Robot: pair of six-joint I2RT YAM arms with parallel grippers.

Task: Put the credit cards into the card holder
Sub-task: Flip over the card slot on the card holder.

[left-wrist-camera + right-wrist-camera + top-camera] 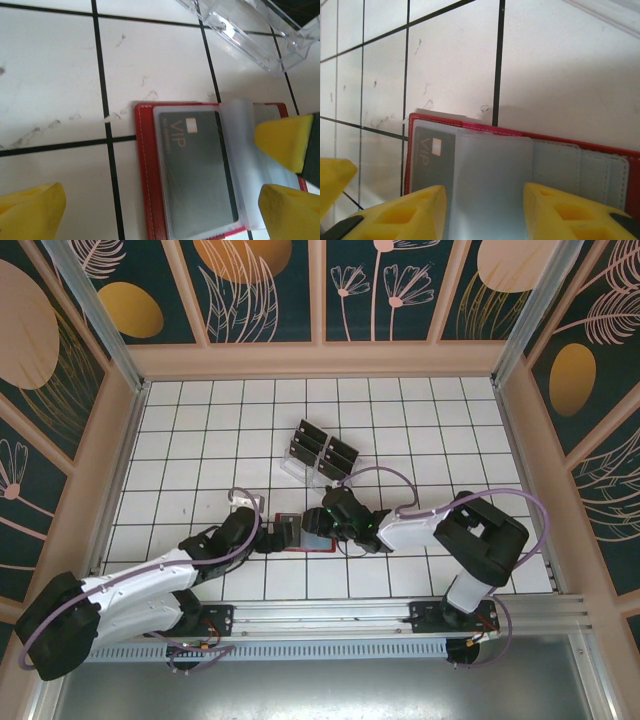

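The red card holder (pixel 305 540) lies open on the tiles between both grippers. A dark credit card (pixel 197 170) marked VIP sits in a clear sleeve on its left page, also seen from the right wrist as the card (pixel 432 155). More dark credit cards (pixel 322 450) stand in the clear rack. My right gripper (pixel 485 215) is part open over a raised translucent sleeve (pixel 490 185) of the card holder (pixel 580 150), a finger at each edge. My left gripper (pixel 162 217) hangs wide open over the holder's left page (pixel 147 165), gripping nothing.
The clear plastic slotted rack (pixel 250 35) stands just behind the wallet, a tile or so away. My right gripper's yellow fingertip (pixel 282 140) reaches in over the wallet's right side. The raised wall (pixel 320 360) borders the white tiled floor.
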